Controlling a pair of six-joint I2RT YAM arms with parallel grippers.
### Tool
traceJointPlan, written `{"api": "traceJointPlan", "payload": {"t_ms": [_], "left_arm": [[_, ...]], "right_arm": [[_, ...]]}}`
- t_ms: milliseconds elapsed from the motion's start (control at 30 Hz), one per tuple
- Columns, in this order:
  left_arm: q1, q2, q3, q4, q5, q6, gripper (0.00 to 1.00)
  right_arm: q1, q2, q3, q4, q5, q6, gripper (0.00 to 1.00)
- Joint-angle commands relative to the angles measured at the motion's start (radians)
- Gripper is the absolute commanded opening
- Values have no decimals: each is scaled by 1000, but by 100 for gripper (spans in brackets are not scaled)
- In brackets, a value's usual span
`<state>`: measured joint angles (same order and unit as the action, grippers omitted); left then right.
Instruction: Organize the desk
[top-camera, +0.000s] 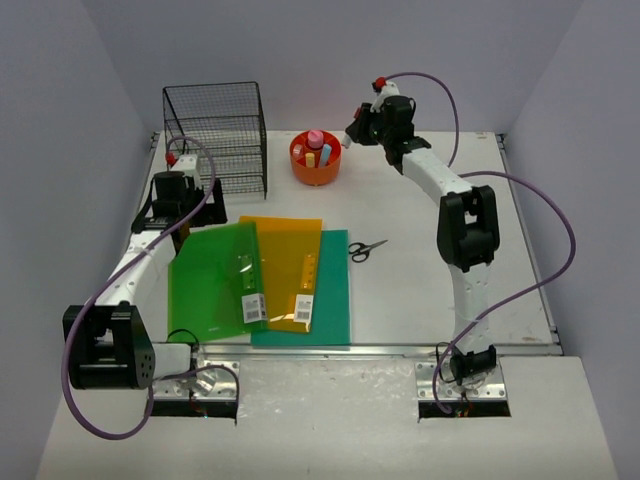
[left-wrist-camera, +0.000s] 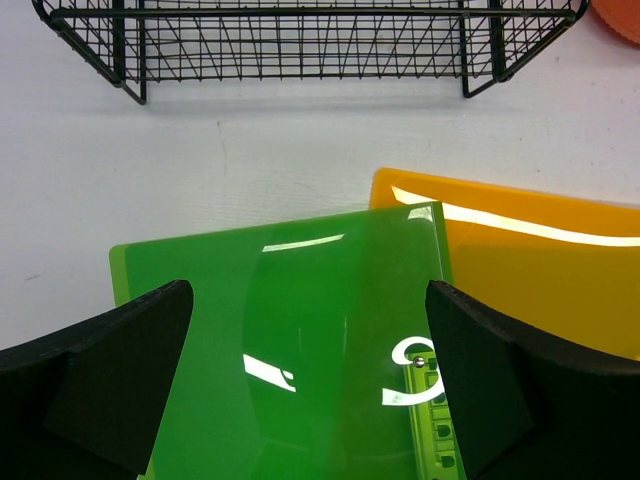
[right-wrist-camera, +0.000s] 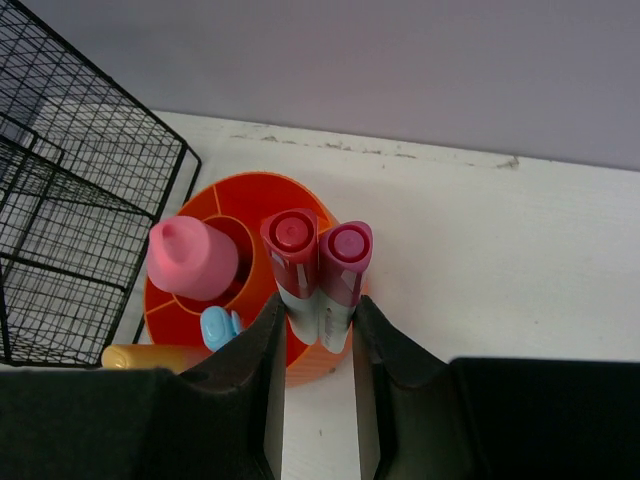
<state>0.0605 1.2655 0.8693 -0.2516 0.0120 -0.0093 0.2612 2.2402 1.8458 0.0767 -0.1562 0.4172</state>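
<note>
Right pincer (right-wrist-camera: 315, 345) is pinching two markers (right-wrist-camera: 318, 275) side by side, caps up, just right of the orange pen holder (right-wrist-camera: 240, 190) at the back of the desk (top-camera: 420, 280). Left pincer (left-wrist-camera: 308, 300) is hanging spread wide over the green folder (left-wrist-camera: 290, 340), touching nothing.

Risks as I am judging them:
- Two round barrels are sharing one pinch, so one may be rolling on the other and slipping out crooked.
- The marker tips are hidden, so they may be catching the holder's rim or a divider and tipping it.
- The pink-capped item (right-wrist-camera: 195, 260) is standing just beside the markers, so a sideways drift would be knocking it.

Room: the wire basket (top-camera: 215, 135) is crowding the holder's left and the back wall is sitting near. The open desk is lying to the right, and toward me apart from the scissors (top-camera: 367, 249).
</note>
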Motion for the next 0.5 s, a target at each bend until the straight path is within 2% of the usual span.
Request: {"api": "traceJointPlan", "payload": {"t_ms": [0,467], "left_arm": [[4,1,50,44,-1,-16,100],[4,9,57,50,-7,-7,100]], "right_arm": [[27,15,90,117,24,-8,0],[67,100,104,181,40,-40,0]]}}
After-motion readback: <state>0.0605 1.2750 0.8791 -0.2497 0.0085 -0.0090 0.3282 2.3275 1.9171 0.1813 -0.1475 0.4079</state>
